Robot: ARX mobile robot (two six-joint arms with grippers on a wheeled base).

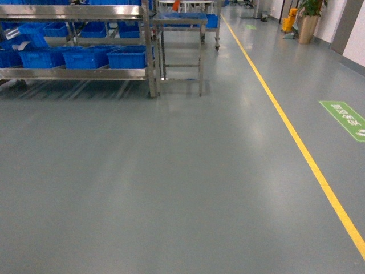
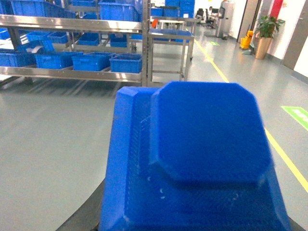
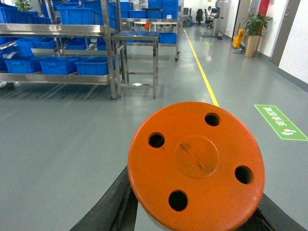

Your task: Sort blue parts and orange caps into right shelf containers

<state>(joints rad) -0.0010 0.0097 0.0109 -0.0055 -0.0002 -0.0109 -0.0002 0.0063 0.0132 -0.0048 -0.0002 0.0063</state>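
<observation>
Still well short of the goal: steel shelf rack [image 1: 74, 73] with blue crates [image 1: 128, 57] far off at upper left in the head view, wide grey floor [image 1: 171, 182] between robot and rack, no arm visible there. Coming move judged to be a drive forward and leftward, not a reach; neither arm nearer in any useful way at this range, though the rack sits toward the left arm's side.

Left wrist view: blue part [image 2: 207, 134] filling the lower frame, flat-topped with clipped corners, resting on a broader blue textured base [image 2: 134, 192] with a raised edge; faint pale scuffs near its foot. Dark fingers [image 2: 84, 211] only glimpsed at the lower edge; presumably gripping the part, but spread or pressed cannot be told. Rack and crates ahead and to the left, a small steel counter [image 2: 171, 33] just right of the rack.

Right wrist view: orange cap [image 3: 197, 163], round flat face toward the camera, four dark holes around a scratched central disc. Black fingers [image 3: 113, 207] flanking it low on both sides, seemingly pinching the cap, contact itself hidden. Yellow floor line [image 3: 204, 77] running away to the far end, green floor sign [image 3: 280, 121] at right.
</observation>
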